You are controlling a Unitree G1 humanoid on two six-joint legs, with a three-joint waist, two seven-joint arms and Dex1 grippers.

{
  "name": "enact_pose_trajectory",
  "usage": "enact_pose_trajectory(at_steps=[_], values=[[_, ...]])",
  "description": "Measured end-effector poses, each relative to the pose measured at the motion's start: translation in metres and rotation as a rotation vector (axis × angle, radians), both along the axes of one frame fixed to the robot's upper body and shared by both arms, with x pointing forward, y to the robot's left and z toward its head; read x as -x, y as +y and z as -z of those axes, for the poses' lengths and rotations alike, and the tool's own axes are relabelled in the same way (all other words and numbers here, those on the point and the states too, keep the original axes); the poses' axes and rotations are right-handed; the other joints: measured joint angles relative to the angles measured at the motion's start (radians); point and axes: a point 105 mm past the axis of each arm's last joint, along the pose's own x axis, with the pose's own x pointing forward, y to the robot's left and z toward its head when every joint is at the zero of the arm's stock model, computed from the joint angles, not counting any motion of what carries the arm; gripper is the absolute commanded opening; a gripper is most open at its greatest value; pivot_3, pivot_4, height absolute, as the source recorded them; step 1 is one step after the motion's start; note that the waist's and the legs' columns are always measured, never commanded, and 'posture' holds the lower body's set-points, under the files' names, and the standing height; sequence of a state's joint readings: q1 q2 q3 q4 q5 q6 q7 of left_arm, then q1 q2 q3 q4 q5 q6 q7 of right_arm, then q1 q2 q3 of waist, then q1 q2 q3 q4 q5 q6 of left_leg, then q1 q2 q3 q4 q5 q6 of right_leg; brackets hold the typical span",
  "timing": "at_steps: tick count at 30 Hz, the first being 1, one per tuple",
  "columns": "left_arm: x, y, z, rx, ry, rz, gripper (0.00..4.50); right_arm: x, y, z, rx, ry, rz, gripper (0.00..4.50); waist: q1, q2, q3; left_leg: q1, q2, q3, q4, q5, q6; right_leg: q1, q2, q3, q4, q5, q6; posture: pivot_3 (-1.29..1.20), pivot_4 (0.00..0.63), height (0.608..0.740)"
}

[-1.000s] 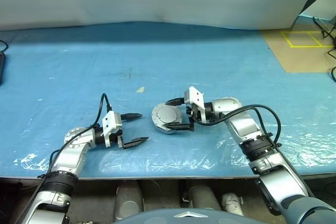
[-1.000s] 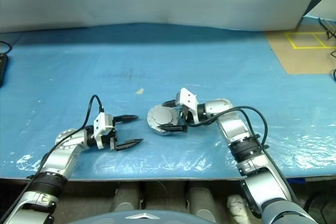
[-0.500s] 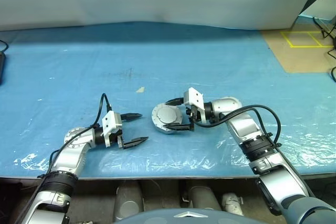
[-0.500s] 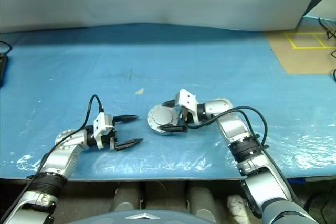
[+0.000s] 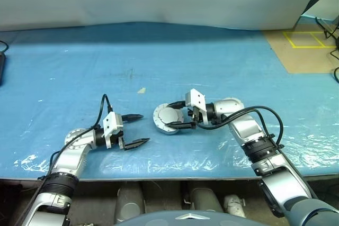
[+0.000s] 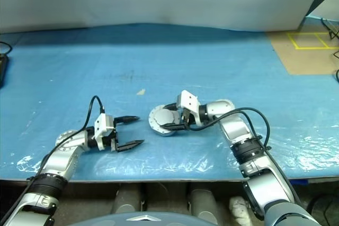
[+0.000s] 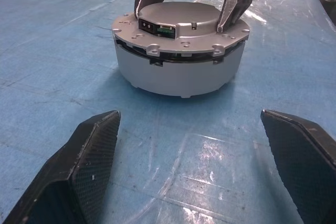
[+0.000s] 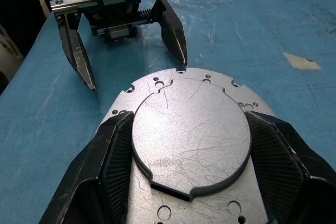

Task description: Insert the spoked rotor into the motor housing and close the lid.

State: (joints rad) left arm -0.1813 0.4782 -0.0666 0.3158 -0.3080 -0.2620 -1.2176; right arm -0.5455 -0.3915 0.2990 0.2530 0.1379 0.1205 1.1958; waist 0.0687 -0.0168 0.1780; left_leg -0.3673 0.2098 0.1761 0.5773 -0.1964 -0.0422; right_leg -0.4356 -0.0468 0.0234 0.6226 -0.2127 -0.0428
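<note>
On the bench [image 5: 222,67], the lid [image 8: 190,135] sits atop the motor housing [image 7: 181,74]. The right claw [image 8: 191,145] brackets the lid's raised centre; press evenly, keeping it level. The left claw [image 5: 136,129] waits wide nearby.

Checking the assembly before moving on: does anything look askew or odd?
Nothing stands out. The flat grey metal lid sits level on the round silver motor housing, with the right gripper's black fingers at its sides.
</note>
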Motion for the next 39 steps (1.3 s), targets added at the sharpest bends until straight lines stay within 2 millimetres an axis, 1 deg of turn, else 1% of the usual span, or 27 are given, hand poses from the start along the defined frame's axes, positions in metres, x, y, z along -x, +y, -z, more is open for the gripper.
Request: enact_pose_trajectory(at_steps=[6, 12, 39], values=[[0.0, 0.0, 0.0, 0.0, 0.0, 0.0, 4.5, -0.006, -0.005, -0.006, 0.022, -0.006, 0.016, 2.95, 0.0, 0.0, 0.0, -0.001, 0.0, 0.0, 0.0, 0.0, 0.0, 0.0, 0.0, 0.0, -0.001, 0.0, 0.0, 0.0, 0.15, 0.74], [0.0, 0.0, 0.0, 0.0, 0.001, 0.0, 4.5, -0.007, -0.008, -0.005, 0.035, -0.011, 0.02, 2.95, 0.0, 0.0, 0.0, -0.001, 0.0, 0.0, 0.0, 0.0, 0.0, -0.001, 0.0, 0.0, -0.001, 0.0, 0.0, 0.0, 0.15, 0.74], [0.004, 0.001, 0.004, 0.0, 0.023, -0.005, 4.5, -0.012, -0.003, -0.004, 0.043, -0.006, 0.062, 2.95, -0.001, 0.0, 0.0, 0.0, 0.0, 0.0, 0.0, 0.0, 0.0, 0.0, 0.0, 0.0, 0.0, 0.0, 0.0, 0.0, 0.15, 0.74]])
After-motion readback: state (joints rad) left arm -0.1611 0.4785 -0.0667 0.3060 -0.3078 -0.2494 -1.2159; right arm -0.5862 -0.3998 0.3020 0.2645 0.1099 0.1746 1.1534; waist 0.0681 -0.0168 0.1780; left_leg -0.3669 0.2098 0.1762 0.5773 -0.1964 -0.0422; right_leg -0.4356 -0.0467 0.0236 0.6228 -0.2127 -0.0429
